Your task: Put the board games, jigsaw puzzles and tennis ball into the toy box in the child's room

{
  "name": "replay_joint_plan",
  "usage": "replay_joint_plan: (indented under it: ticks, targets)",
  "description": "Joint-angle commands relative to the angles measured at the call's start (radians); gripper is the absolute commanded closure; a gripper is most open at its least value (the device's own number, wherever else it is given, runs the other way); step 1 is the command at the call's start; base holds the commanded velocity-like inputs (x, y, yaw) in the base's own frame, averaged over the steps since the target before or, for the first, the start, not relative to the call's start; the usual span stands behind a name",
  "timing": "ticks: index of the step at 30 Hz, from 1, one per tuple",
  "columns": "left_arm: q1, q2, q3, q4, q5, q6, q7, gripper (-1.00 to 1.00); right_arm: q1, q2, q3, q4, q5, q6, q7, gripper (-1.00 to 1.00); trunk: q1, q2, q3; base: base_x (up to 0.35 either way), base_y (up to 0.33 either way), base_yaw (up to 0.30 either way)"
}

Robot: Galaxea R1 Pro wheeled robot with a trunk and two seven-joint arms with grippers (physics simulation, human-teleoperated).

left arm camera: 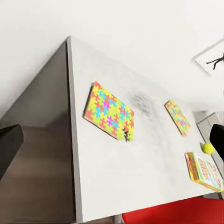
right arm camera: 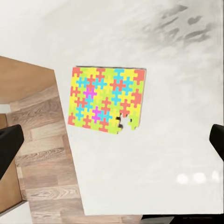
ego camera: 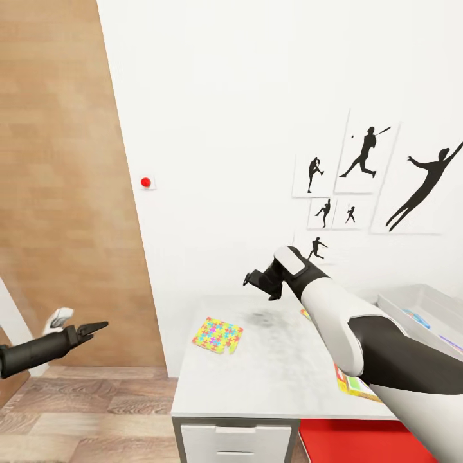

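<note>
One jigsaw puzzle (ego camera: 217, 335) lies flat near the left end of the pale table (ego camera: 270, 379). My right gripper (ego camera: 260, 281) hangs open above the table, a little behind and right of that puzzle (right arm camera: 106, 99), its fingers (right arm camera: 9, 150) spread wide and holding nothing. A second puzzle (left arm camera: 177, 116), the tennis ball (left arm camera: 207, 148) and the Skip-Bo box (left arm camera: 205, 170) lie further along the table. In the head view my right arm covers most of them; a corner of the Skip-Bo box (ego camera: 350, 384) shows. The grey toy box (ego camera: 418, 301) stands at the right. My left gripper (ego camera: 91, 329) is open over the floor, left of the table.
A brown wood panel (ego camera: 64, 193) stands left of the white wall with its sports silhouettes (ego camera: 366, 154). A red button (ego camera: 146, 182) is on the wall. Grey drawers (ego camera: 235, 442) and a red surface (ego camera: 360, 440) sit under the table. Something blue (ego camera: 417, 316) lies in the bin.
</note>
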Motion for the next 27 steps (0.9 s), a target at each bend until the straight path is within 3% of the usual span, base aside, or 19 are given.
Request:
replay_joint_plan:
  ticks: [1,4,9,17,27]
  targets:
    - [0.000,0.000,-0.010,0.000,-0.006,0.008,0.031,-1.00,0.000,0.000,0.002,0.000,-0.010,0.004,-0.032,-1.00,0.000,-0.001,0.000,0.000,0.002,0.000]
    - [0.000,-0.003,-0.035,0.000,-0.021,-0.007,0.105,-1.00,0.000,0.000,0.002,0.001,-0.009,0.007,-0.083,-1.00,0.000,-0.001,0.000,0.000,0.000,0.000]
    - [0.000,-0.005,-0.057,0.000,-0.026,-0.035,0.204,-1.00,0.000,0.000,0.002,0.001,-0.008,0.006,-0.104,-1.00,0.000,-0.001,0.000,0.000,0.000,0.000]
    - [0.000,-0.004,-0.064,0.000,-0.028,-0.041,0.237,-1.00,0.000,0.000,0.003,0.001,-0.008,0.002,-0.109,-1.00,0.000,-0.001,0.000,0.000,0.036,-0.025]
    - [0.000,0.000,-0.064,0.000,-0.029,-0.042,0.239,-1.00,0.000,0.000,0.002,0.002,-0.009,0.000,-0.110,-1.00,0.000,-0.001,0.000,-0.057,0.244,-0.241]
